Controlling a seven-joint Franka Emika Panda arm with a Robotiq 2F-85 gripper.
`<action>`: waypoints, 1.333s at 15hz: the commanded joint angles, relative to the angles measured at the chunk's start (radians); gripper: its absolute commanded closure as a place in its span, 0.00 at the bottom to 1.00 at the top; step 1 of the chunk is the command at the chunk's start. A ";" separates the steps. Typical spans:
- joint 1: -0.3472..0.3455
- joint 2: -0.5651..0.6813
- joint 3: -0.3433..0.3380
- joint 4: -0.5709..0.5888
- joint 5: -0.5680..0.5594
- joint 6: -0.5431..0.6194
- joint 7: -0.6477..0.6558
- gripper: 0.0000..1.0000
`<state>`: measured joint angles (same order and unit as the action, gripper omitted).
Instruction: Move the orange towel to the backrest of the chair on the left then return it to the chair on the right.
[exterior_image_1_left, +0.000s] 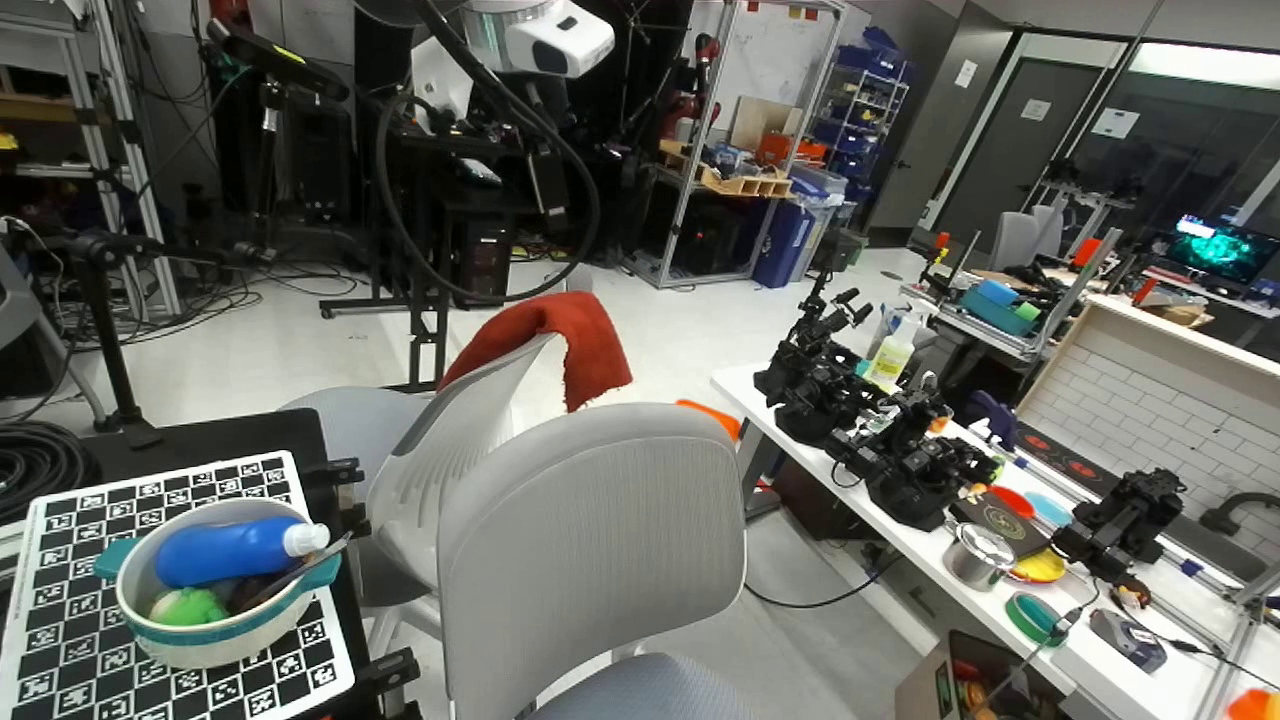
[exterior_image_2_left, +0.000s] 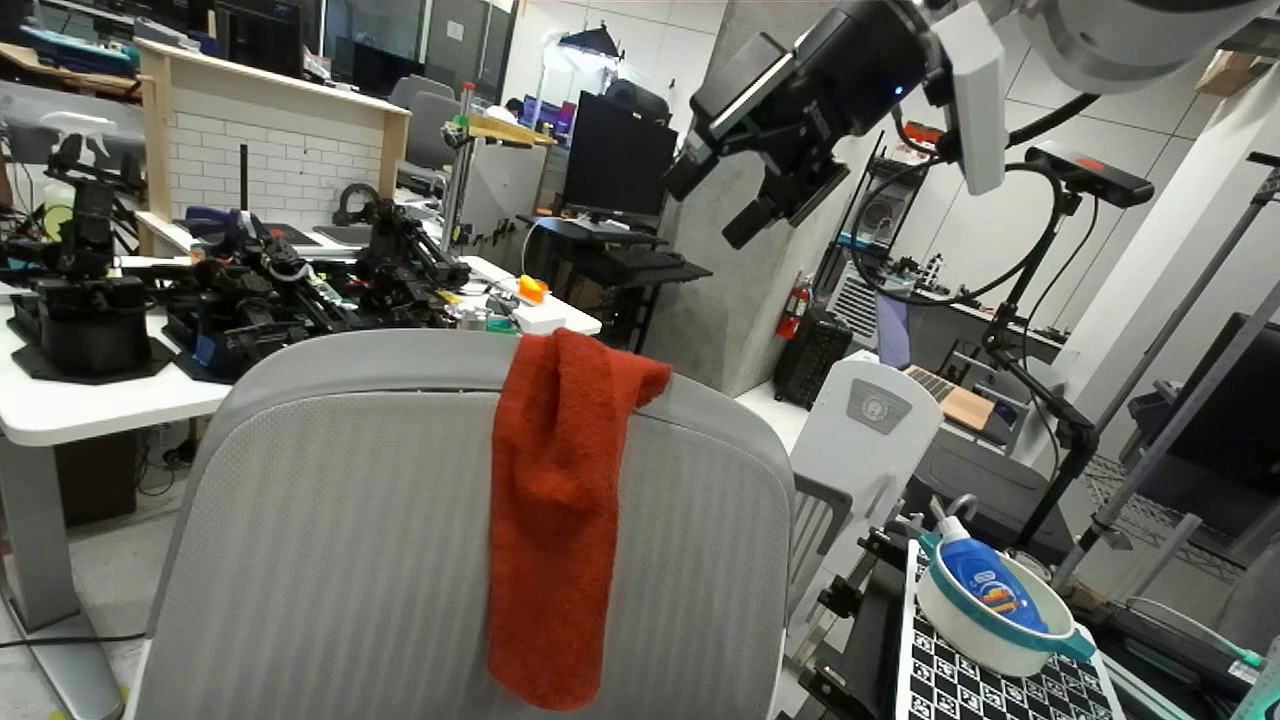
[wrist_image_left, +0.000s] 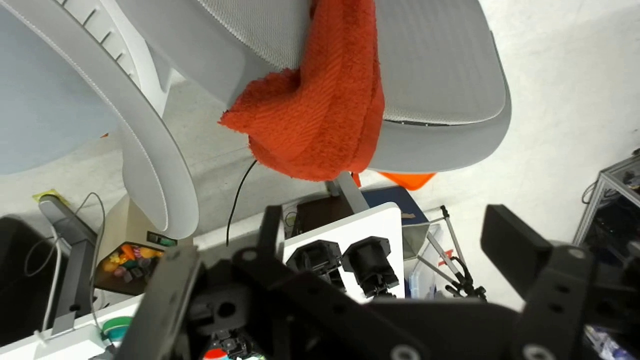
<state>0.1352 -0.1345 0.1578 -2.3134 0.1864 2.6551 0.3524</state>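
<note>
The orange-red towel (exterior_image_1_left: 597, 345) hangs over the top of a grey chair's backrest (exterior_image_1_left: 455, 440). In an exterior view the towel (exterior_image_2_left: 555, 520) hangs long down the near face of that backrest (exterior_image_2_left: 350, 500). In the wrist view the towel (wrist_image_left: 325, 110) lies draped over the chair's top edge (wrist_image_left: 435, 145). A second grey chair (exterior_image_1_left: 600, 510) stands beside it with a bare backrest, also at the left of the wrist view (wrist_image_left: 145, 145). My gripper (exterior_image_2_left: 712, 208) is open and empty, above and apart from the towel. Its spread fingers (wrist_image_left: 382, 225) frame the bottom of the wrist view.
A white table (exterior_image_1_left: 850, 500) bears black robot arms and a pot. A black stand with a checkered board (exterior_image_1_left: 60, 600) holds a white-teal pot (exterior_image_1_left: 215, 640) with a blue bottle. A cable loop (exterior_image_2_left: 960, 300) hangs from the arm. A white emblem-marked panel (exterior_image_2_left: 850, 440) stands behind the towel's chair.
</note>
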 joint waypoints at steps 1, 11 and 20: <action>0.004 -0.095 -0.006 -0.051 0.038 -0.069 -0.007 0.00; 0.002 -0.091 -0.020 -0.028 0.145 -0.176 -0.015 0.00; -0.036 0.157 -0.059 0.197 0.132 -0.200 0.006 0.00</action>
<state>0.1073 -0.0817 0.1054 -2.2440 0.3069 2.5034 0.3535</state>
